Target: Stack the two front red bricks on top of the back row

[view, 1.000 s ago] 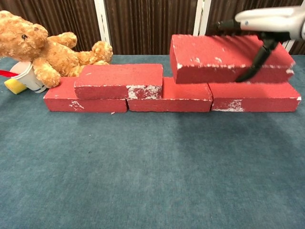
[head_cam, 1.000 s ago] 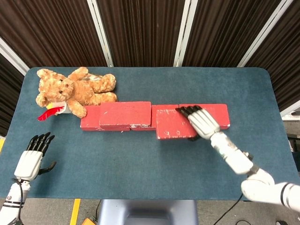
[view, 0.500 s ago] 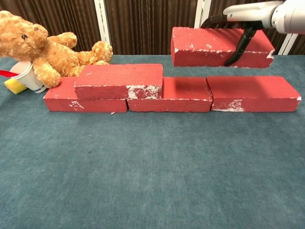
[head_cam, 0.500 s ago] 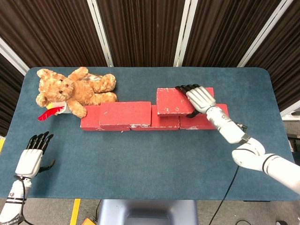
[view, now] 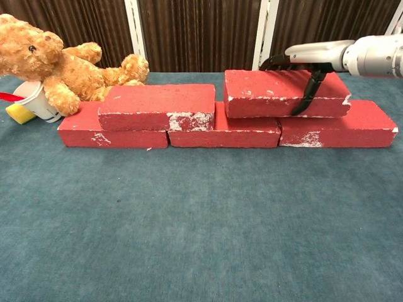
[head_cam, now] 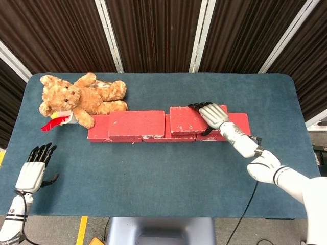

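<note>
Held just above the back row [view: 223, 133], chipped red brick [view: 264, 94]; white scuffs.

Three scuffed red bricks form the back row [view: 223, 133]. The left upper brick [view: 157, 106] lies flat across its left joint; the right upper brick [view: 267, 94] is held just above the right joint.

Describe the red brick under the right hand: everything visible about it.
The upper right brick is a red rectangular block with white scuffs along its edges and front face, foam-like in look. It is held just above the back row, over the joint between the middle and right bricks. The right hand grips it, fingers over the top and thumb down the front face. A small gap separates it from the stacked brick.
</note>
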Controlling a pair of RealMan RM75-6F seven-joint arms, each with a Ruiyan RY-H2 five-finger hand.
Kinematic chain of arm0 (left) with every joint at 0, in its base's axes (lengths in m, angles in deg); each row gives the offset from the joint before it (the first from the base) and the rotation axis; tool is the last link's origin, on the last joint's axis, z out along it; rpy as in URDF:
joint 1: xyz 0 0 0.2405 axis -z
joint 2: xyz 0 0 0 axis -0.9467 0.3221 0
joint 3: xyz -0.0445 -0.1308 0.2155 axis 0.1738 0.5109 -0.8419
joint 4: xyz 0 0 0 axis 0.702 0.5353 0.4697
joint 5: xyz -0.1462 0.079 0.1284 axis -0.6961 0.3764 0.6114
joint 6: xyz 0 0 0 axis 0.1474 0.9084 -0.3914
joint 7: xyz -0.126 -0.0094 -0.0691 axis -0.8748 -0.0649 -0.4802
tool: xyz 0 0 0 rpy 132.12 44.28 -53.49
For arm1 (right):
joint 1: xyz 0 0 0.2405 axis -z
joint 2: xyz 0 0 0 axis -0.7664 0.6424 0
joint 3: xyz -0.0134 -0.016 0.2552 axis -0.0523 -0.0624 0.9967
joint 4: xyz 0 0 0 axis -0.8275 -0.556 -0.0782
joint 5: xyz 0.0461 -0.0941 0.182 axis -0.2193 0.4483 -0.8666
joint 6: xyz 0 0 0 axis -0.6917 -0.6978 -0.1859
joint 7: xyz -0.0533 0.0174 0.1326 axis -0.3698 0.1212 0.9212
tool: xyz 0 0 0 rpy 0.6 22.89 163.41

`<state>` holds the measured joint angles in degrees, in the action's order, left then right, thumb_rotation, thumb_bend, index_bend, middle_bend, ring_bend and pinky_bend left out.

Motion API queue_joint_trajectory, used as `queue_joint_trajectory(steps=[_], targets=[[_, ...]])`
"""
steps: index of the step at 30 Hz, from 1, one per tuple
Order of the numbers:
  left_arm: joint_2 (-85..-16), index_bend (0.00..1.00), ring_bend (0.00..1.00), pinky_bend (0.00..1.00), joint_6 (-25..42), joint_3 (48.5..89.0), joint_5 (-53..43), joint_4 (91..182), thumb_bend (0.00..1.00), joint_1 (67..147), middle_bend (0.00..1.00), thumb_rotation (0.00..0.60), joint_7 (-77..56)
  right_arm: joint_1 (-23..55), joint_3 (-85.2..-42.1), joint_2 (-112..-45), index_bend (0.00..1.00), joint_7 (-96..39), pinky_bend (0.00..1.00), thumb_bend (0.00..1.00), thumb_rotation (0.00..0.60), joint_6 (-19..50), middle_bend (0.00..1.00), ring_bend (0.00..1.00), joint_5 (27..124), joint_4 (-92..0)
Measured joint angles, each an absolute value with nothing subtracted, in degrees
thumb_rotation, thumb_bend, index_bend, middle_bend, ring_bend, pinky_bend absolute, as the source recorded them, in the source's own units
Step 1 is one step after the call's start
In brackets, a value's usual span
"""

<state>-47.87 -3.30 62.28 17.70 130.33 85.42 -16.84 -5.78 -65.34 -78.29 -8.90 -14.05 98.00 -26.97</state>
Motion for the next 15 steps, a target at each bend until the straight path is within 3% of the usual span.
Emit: queue_joint_trajectory(steps=[8, 15], targets=[[-47.88, 0.00, 0.00, 0.00, -2.78, 62.30, 17.78, 130.10, 0.26, 85.48, 0.00, 0.600, -17.31, -7.05, -65.96, -80.42, 0.54, -9.72, 0.58, 0.26, 0.600, -15.87, 0.53, 0.41, 96.49, -25.30], [-47.72, 0.00, 0.00, 0.00, -2.66, 62.36, 17.97, 129.87, 0.26, 85.51, 0.00, 0.600, -18.06, -7.70, -65.79, -81.00, 0.35, -12.59, 0.46, 0.26, 0.600, -16.93, 0.40, 0.26, 94.51, -25.75]])
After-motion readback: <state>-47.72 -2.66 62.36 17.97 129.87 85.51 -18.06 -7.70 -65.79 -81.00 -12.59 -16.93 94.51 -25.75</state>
